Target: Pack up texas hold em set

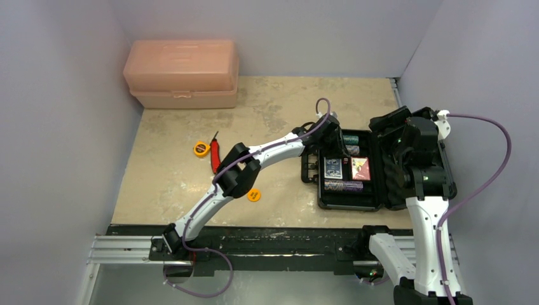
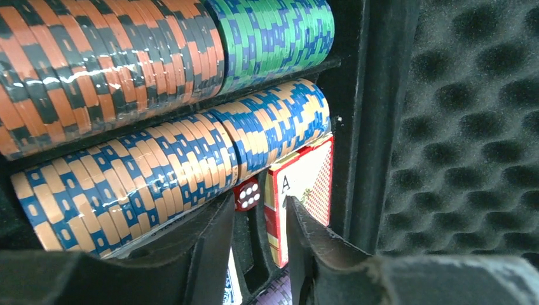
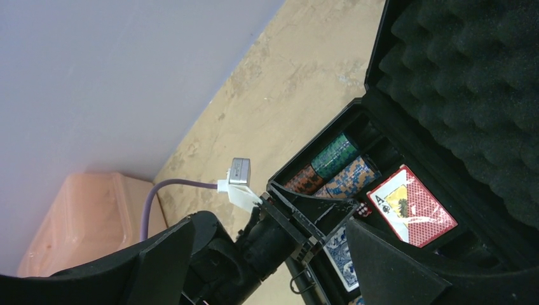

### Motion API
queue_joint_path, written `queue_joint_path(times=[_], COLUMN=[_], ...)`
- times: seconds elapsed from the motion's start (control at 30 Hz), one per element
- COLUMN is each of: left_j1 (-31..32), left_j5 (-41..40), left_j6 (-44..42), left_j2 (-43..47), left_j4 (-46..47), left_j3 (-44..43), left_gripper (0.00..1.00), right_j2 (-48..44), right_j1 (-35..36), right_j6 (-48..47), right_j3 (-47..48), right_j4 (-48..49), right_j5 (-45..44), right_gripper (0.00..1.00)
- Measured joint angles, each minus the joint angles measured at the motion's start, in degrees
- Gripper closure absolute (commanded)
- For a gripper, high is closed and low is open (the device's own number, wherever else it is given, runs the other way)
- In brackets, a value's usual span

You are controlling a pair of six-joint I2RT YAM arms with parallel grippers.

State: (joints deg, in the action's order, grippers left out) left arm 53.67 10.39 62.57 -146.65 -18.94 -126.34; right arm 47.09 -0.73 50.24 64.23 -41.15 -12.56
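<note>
One red die [image 2: 248,194], centre frame: small, hard, likely light, rolls easily; pinch opposite flat faces. Left gripper [image 2: 259,210] parted, empty; right gripper [image 3: 272,223] spread wide.

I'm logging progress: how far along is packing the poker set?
Done: chip rows, blue deck and red deck sit in the case. In hand: the left fingers are parted at a red die in its slot; right fingers open, empty. Left: one orange disc lies on the table, and the foam lid stands open.
</note>
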Motion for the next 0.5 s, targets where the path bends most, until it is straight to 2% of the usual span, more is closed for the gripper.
queue_joint_path(times=[0.37,0.5], left_j1=[0.0,0.02], left_j5=[0.04,-0.44], left_j6=[0.35,-0.87], left_j2=[0.2,3.8], left_j4=[0.74,1.01], left_j3=[0.28,5.16], left_gripper=[0.6,0.57], right_j2=[-0.02,-0.02], right_j1=[1.4,1.55], right_j6=[-0.02,-0.15], right_j3=[-0.02,-0.02], right_j4=[0.0,0.0], right_j5=[-0.15,-0.24], right_gripper=[0.07,0.07])
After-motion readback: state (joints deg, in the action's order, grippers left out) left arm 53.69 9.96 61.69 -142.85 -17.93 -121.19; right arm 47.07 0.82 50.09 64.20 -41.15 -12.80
